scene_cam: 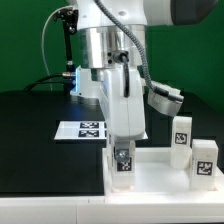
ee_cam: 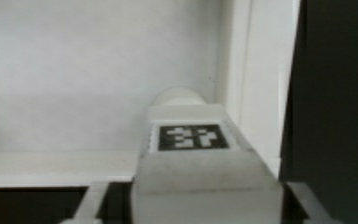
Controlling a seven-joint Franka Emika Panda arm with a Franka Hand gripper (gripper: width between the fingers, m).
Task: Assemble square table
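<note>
Square table's short blocky white plastic tagged leg (scene_cam: 123, 160) stands upright, clamped directly beneath the two-finger gripper (scene_cam: 123, 152), over the flat white square slab (scene_cam: 160, 181).

We can see the tool's (scene_cam: 124, 150) fingers in the exterior view, low under the arm's body. In the wrist view the leg (ee_cam: 194, 160) runs off the frame's edge, its tag sharp enough to read. The slab (scene_cam: 160, 175) is cut at the exterior view's three o'clock edge, and the marker board (scene_cam: 85, 129) is partly covered.
</note>
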